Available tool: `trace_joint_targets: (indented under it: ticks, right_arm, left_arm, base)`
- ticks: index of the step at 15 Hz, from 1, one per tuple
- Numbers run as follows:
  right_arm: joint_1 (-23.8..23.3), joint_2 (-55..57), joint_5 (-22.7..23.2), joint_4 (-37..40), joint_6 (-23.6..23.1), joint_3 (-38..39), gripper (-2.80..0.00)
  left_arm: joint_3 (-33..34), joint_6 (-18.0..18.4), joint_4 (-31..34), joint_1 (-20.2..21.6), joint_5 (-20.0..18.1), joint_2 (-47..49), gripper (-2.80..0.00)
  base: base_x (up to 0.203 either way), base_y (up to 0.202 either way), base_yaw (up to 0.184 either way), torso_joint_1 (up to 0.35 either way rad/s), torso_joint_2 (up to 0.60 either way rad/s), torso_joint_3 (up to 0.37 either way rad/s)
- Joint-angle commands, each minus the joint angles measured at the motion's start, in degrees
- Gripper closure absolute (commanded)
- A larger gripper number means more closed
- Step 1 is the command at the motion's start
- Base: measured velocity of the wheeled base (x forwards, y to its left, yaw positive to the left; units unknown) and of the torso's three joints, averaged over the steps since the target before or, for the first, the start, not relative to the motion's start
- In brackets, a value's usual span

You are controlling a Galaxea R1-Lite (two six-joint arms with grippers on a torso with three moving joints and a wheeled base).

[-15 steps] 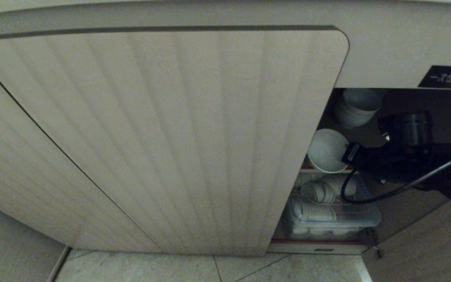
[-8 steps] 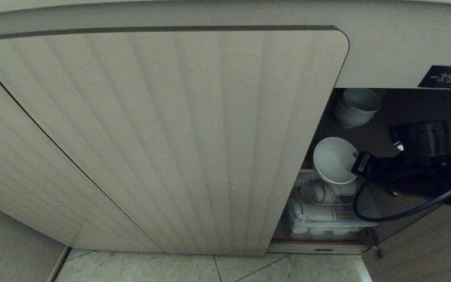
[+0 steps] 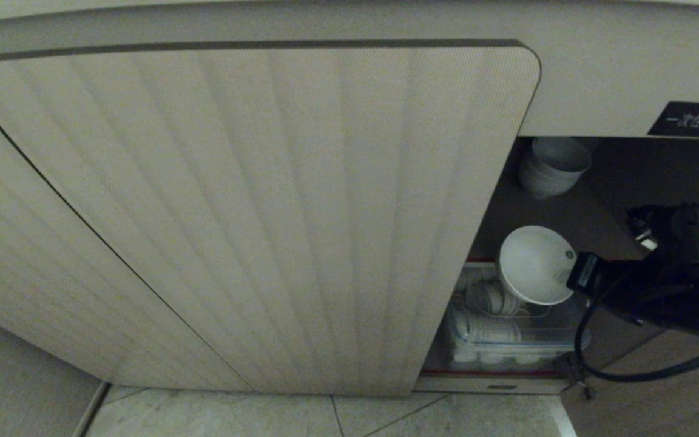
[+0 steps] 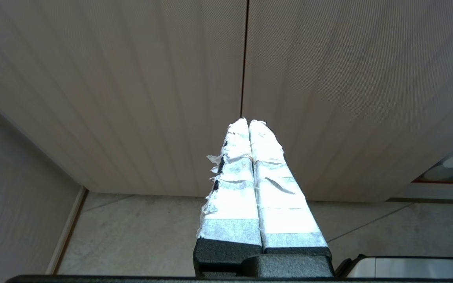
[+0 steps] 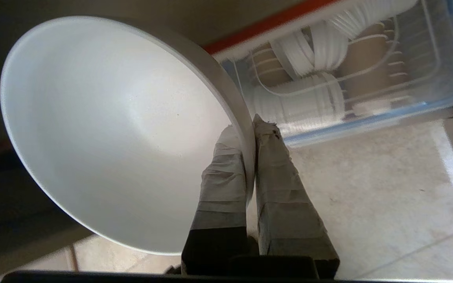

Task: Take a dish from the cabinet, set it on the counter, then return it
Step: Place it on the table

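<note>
The dish (image 3: 534,264), a small plain white bowl, hangs tilted in front of the open right bay of the cabinet (image 3: 252,200). My right gripper (image 3: 574,273) is shut on its rim. In the right wrist view one taped finger lies inside the dish (image 5: 112,129) and the other outside, with the right gripper (image 5: 248,125) pinching the wall. My left gripper (image 4: 249,121) is shut and empty, parked low and facing the closed ribbed doors. The counter is out of view.
A stack of white bowls (image 3: 553,164) sits on the upper shelf. Below, a clear plastic bin (image 3: 507,334) holds several white dishes in a wire rack (image 5: 348,78). A black label (image 3: 694,119) is above the opening. The open door panel (image 3: 659,388) stands at the right over tiled floor (image 3: 325,416).
My right gripper has carried the dish down and to the right in the head view, away from the upper shelf and out towards the cabinet's front. The left arm has not moved.
</note>
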Motion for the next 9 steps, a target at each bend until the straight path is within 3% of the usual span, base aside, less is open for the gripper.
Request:
trace_joint_targets:
  ticks: [1,5,9]
  right_arm:
    - [0.0,-2.3,0.1,0.0,-0.2,1.6,0.00]
    - [0.0,-6.6,0.2,1.1,-0.3,5.7,0.00]
    - [0.0,-11.3,0.2,7.7,-2.9,9.0,0.00]
  left_arm:
    - [0.0,0.0,0.0,0.0,0.0,0.0,0.00]
    - [0.0,0.0,0.0,0.0,0.0,0.0,0.00]
    - [0.0,0.0,0.0,0.0,0.0,0.0,0.00]
  base:
    - [0.000,0.000,0.000,0.000,0.00,0.000]
    - [0.000,0.000,0.000,0.000,0.00,0.000]
    - [0.000,0.000,0.000,0.000,0.00,0.000]
